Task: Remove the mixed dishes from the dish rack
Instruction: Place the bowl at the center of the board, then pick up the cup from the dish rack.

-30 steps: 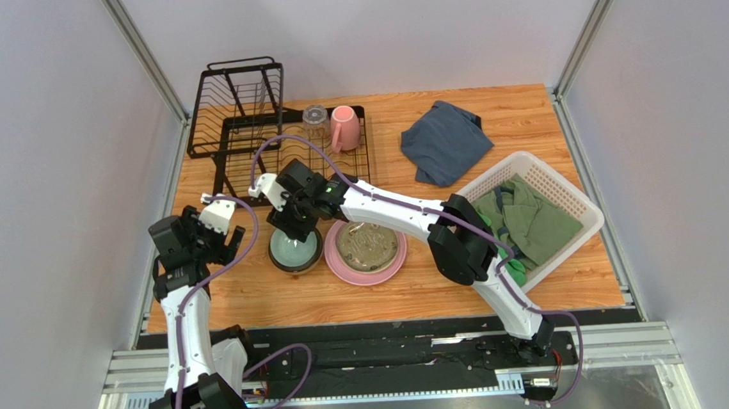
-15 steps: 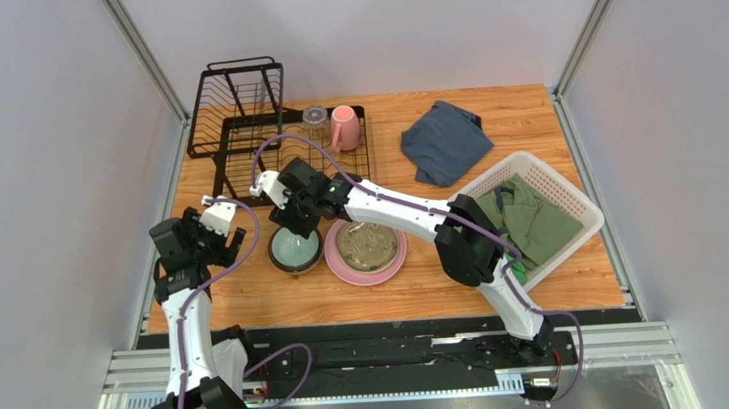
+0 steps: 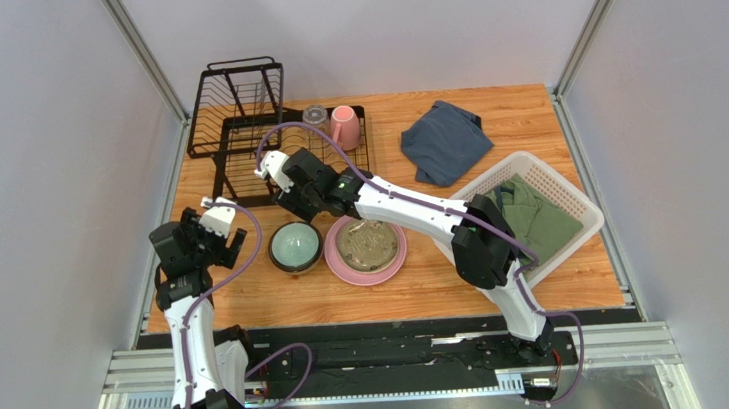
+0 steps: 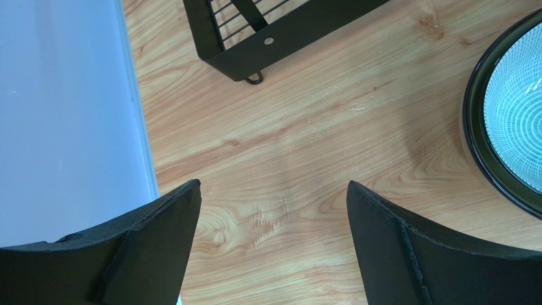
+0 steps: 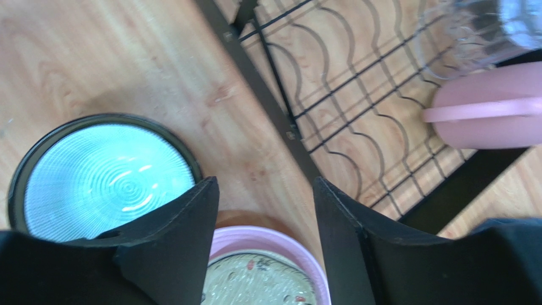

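Observation:
The black dish rack (image 3: 239, 141) stands at the back left. On its flat tray (image 5: 331, 114) are a clear glass tumbler (image 3: 315, 117) and a pink mug (image 3: 345, 127). The pale teal bowl (image 3: 295, 247) rests on the table in front of the rack. Beside it lies the pink plate (image 3: 399, 256) with a speckled cream dish (image 3: 366, 245) on it. My right gripper (image 3: 293, 205) hangs open and empty above the table, between the bowl (image 5: 108, 181) and the tray's front edge. My left gripper (image 3: 228, 239) is open over bare wood, left of the bowl (image 4: 515, 108).
A grey-blue folded cloth (image 3: 444, 141) lies at the back right. A white lattice basket (image 3: 575, 199) with green clothes (image 3: 533, 222) sits at the right edge. The rack's raised basket section (image 3: 236, 98) stands at the far back left. The left wall (image 4: 63, 127) is close to my left gripper.
My right gripper has risen off the teal bowl, drawn back toward the rack and widened. The bowl stays on the table. The left arm has barely shifted.

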Motion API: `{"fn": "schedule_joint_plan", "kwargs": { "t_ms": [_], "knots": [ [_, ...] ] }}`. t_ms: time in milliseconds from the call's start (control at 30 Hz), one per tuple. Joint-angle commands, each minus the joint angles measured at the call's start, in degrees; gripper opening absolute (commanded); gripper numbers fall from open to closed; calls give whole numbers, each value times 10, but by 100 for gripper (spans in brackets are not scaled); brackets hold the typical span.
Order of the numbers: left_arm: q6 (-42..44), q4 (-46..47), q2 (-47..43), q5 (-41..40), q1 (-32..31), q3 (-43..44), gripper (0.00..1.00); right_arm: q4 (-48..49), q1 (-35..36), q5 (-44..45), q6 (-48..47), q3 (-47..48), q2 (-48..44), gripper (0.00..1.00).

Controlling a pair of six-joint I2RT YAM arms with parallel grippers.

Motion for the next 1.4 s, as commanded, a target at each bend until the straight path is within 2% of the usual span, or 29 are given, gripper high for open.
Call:
{"fn": "schedule_joint_plan", "kwargs": {
  "t_ms": [0, 300, 500, 833, 1367],
  "knots": [
    [-22, 33, -19, 18, 8, -13, 93, 43, -18, 68, 24, -4, -35, 63],
    [-52, 54, -63, 38, 13, -19, 99, 53, -69, 90, 54, 30, -22, 80],
    [-68, 73, -87, 40, 16, -26, 99, 52, -107, 100, 97, 68, 11, 86],
    [-98, 123, -88, 5, 19, -37, 99, 68, -132, 118, 126, 159, 104, 84],
    [-115, 161, -63, -18, 19, -30, 99, 134, -163, 154, 152, 228, 207, 72]
  ]
}}
